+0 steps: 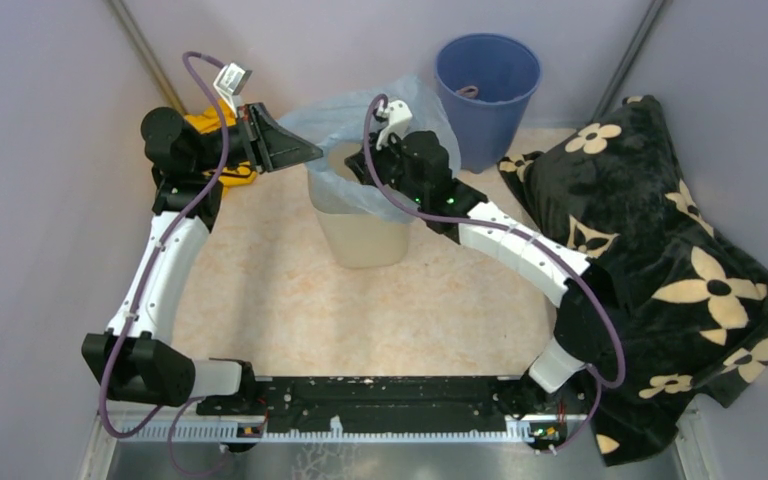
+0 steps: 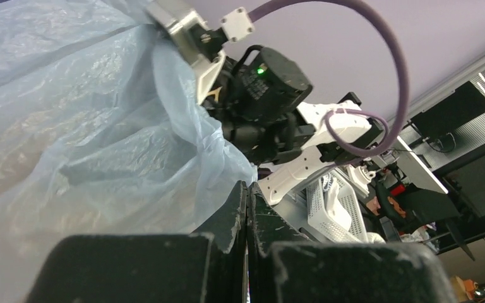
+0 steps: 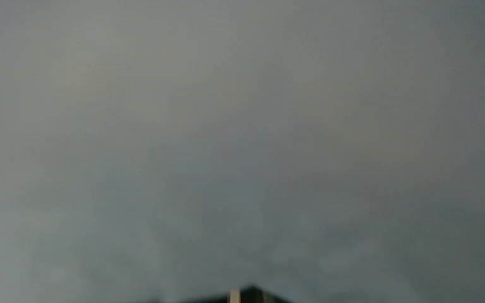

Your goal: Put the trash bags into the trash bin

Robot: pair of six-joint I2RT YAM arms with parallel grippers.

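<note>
The cream trash bin [image 1: 365,240] stands on the mat at centre back. A pale-blue trash bag [image 1: 415,100] lies bunched over its rim and mouth. My left gripper [image 1: 315,150] points right at the bag's left edge, above the rim. In the left wrist view its fingers [image 2: 247,189] are pressed together with the bag's edge pinched at their tips, and the bag [image 2: 88,113] billows just to their left. My right gripper [image 1: 368,172] reaches into the bag over the bin's mouth. The right wrist view is filled by blurred bag [image 3: 240,126], with only the shut tip of the right gripper [image 3: 246,293] showing.
A round blue bucket [image 1: 487,85] stands just behind and to the right of the bin. A yellow cloth [image 1: 215,125] lies behind my left wrist. A black flowered blanket [image 1: 650,260] covers the right side. Lavender-grey walls close in on both sides.
</note>
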